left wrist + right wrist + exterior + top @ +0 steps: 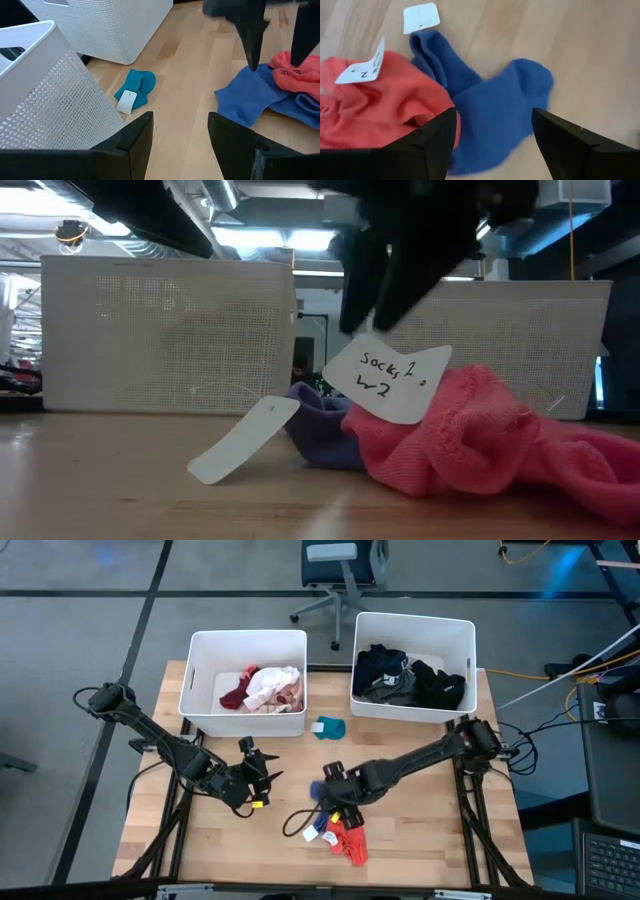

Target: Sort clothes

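Clothes lie in three places on the wooden table (pixel 420 830): a red sock (pixel 350 840) and a blue sock (pixel 320 822) together near the front edge, a teal sock (pixel 330 727) alone between the two white bins, and heaps inside the bins. The left bin (pixel 200 690) holds white, pink and maroon pieces (pixel 265 688); the right bin (pixel 460 650) holds black and grey garments (pixel 410 678).

The right gripper (pixel 335 805) hangs just above the blue sock, its fingers spread apart and holding nothing; in its wrist view the blue sock (pixel 495 115) fills the gap between the fingers, with the red sock (pixel 375 105) overlapping its edge. White paper tags are attached to both socks, and in the low view one tag (pixel 390 380) bears handwriting reading "Socks 2, W2".

The left gripper (pixel 255 780) is over bare wood to the left of the sock pair, its fingers likewise parted and empty. Its wrist view looks past them to the teal sock (pixel 136 89), which carries a white tag and lies flat on the table just beside the bin wall.
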Robot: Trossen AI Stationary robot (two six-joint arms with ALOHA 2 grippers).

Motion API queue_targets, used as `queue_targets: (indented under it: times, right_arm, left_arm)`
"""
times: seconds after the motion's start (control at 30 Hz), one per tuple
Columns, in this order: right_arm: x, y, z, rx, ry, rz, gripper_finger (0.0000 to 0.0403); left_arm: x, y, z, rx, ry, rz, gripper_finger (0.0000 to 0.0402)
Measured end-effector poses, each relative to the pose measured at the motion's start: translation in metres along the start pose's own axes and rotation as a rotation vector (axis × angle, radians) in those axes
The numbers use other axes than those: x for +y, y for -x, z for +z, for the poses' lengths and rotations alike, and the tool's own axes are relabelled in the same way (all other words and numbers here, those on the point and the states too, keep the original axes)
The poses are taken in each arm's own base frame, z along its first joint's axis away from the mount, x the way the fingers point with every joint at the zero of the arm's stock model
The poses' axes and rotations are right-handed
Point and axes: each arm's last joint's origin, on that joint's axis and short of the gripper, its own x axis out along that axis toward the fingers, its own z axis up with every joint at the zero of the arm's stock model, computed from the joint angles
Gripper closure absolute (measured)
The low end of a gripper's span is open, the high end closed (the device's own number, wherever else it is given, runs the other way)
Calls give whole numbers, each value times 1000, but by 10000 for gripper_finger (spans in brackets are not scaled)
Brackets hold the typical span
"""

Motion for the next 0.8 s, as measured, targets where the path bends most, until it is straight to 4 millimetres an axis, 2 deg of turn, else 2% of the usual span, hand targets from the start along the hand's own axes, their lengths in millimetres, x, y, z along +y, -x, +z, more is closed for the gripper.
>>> queue_targets:
  times: [0.2, 0.47, 0.57, 0.8]
  right_arm:
    - [1, -29, -18, -34, -10, 25, 143]
    - [-2, -45, -25, -110, -37, 16, 153]
    - [-2, -46, -27, -104, -34, 20, 181]
    - [-2, -47, -26, -107, -31, 20, 276]
  left_arm:
    - [0, 0, 0, 0, -3, 0, 222]
    - [3, -3, 1, 5, 5, 17, 222]
    - [4, -4, 1, 6, 10, 21, 222]
    - [4, -4, 1, 6, 10, 20, 222]
